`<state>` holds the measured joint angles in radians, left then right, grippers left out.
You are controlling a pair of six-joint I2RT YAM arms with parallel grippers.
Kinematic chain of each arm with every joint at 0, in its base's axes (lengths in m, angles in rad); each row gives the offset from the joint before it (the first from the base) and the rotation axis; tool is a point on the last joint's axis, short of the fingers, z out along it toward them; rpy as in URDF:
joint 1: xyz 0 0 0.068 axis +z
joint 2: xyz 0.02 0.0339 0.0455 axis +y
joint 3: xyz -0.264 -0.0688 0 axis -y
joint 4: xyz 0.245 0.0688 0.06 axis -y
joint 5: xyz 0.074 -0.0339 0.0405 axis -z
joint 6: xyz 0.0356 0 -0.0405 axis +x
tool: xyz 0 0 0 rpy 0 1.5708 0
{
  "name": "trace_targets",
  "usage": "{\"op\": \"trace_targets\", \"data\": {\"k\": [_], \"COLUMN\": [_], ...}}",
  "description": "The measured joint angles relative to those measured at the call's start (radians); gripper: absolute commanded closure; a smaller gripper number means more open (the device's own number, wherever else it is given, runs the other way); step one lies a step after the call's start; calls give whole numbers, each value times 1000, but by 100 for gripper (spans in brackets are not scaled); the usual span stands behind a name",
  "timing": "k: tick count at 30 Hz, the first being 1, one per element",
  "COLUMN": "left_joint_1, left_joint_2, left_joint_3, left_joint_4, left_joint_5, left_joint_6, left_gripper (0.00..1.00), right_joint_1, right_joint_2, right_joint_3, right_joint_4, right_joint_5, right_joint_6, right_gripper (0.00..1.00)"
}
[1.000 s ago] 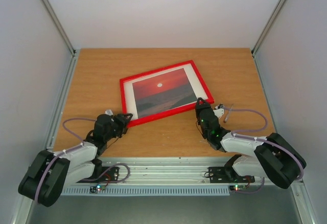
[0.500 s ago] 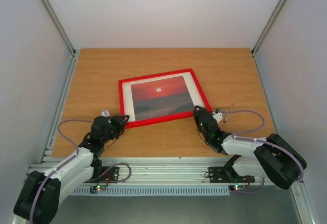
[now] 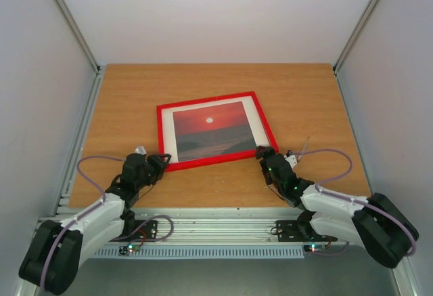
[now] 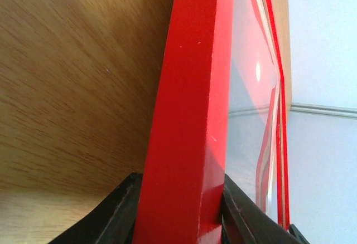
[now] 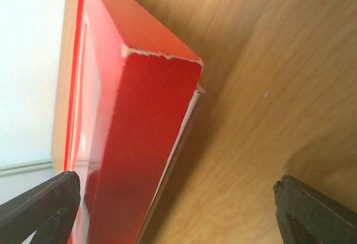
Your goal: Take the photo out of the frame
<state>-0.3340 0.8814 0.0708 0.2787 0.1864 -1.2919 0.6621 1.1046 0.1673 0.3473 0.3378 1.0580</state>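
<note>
While left pincer (image 4: 181, 213) clamps the glossy red frame (image 4: 189, 88), right pincer (image 5: 177, 206) gapes wide.

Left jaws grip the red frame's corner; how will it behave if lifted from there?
Probably stiff: the red frame has thick, straight rails. Its glossy paint may slip in a one-corner pinch. The shiny front pane suggests treating it as fragile.

frame (image 3: 160, 137): bright red | photo (image 3: 211, 130): red-orange sky, white sun, dark sea | table (image 3: 304, 93): brown wood grain
</note>
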Motion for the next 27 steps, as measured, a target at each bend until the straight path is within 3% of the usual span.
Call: {"op": "trace_targets", "data": {"k": [8,17,22,27], "left_joint_1": [0,0,0,0], "left_joint_2": [2,-27,-36,-51], "left_joint_3": [4,18,53,110], "left_joint_4": [-63,-185,-310,-439], "left_joint_5": [-21,-36,-31,-42], "left_joint_6": [47,105,151,203], "left_gripper": [61,59,48,34], "right_joint_1": [-2,-10,-45,-111], "right_joint_2": [-258,-334,-296,-153], "right_joint_3": [125,282,373,477], "right_joint_4": [-499,-953,-1048,-1049], "right_joint_5": [-2,6,-1,-69], "right_joint_6": [-88,-243,-415,-630], "right_gripper": [2,2,2,2]}}
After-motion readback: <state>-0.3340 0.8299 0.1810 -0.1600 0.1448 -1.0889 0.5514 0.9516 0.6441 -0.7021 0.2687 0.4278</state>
